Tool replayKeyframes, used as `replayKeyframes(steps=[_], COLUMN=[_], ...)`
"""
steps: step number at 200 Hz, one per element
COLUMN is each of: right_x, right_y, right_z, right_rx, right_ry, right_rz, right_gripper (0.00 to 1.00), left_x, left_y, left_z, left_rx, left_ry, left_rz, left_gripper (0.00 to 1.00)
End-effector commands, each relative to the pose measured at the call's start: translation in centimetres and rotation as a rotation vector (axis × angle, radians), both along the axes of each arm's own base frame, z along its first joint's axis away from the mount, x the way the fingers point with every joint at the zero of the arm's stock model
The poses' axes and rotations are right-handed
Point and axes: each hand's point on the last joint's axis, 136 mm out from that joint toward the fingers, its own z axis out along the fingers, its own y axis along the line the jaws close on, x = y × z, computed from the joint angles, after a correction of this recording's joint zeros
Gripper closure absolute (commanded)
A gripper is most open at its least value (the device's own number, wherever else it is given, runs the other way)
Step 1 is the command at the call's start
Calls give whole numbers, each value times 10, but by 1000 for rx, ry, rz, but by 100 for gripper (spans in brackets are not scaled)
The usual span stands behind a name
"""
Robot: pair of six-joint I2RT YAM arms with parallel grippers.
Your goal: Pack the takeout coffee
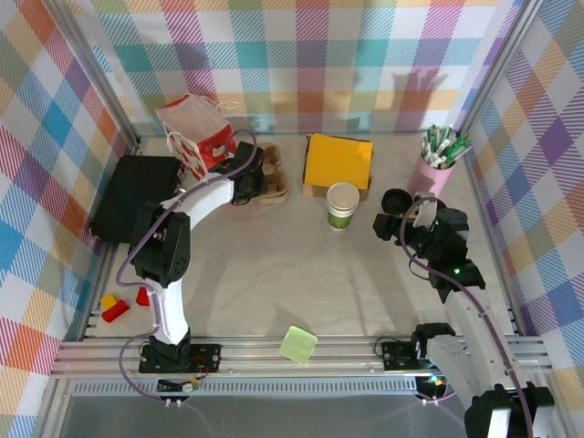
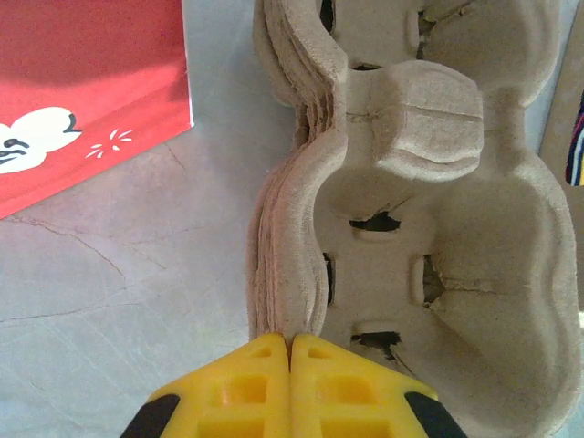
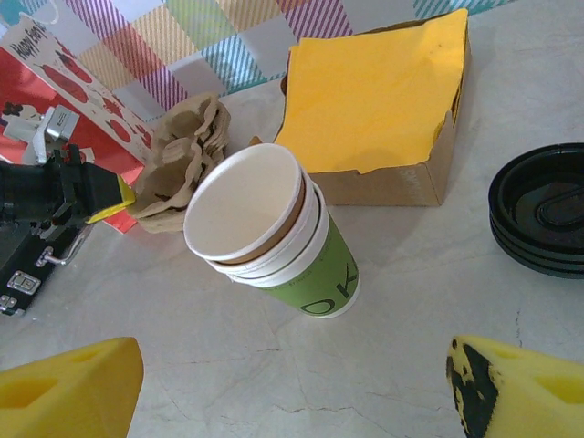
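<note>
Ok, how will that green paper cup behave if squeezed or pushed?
The green paper cup looks empty and unlidded, so probably light and tippy. Nested rims show, so walls likely resist squeezing, though inner cups might separate.

The takeout coffee cup (image 3: pixel 319 265), near the middle of the table (image 3: pixel 411 310), is showing two dark capital letters, "O K", printed low on its green side. Any lettering before them is curving out of sight around the cup. The red paper bag (image 3: pixel 87 105), toward the table's far left corner, is carrying dark slanted lettering along its pale upper edge. The first word is appearing to read "Happy". The rest is running off the edge of the right wrist view and is too small and tilted to make out.
</note>
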Motion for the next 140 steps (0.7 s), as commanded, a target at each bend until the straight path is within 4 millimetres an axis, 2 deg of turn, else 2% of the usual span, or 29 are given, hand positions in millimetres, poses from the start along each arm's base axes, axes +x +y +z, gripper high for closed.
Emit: replayKeyframes(steps=[1,30,62,121,140], right_x=[-2,-3,-4,-8,-10], right_y=[4,3,3,0,-2], right_z=[9,12,19,27,30], right_rx=[-9,-14,-22,-54,-62], right_ry=[-39,-38,-45,-42,-47], right_rz=[23,24,25,22,15], right_gripper=[14,14,14,14,14], left_x=[1,-3,-10,-11,-9], left_y=[3,3,10,17,16], left_z=[30,31,24,15,13], left_rx=[-14,-21,-6,14,7], left_ry=[-31,-13,26,41,44], left_rz=[-16,-32,-33,-47,-51], left_gripper=[95,93,82,87,86])
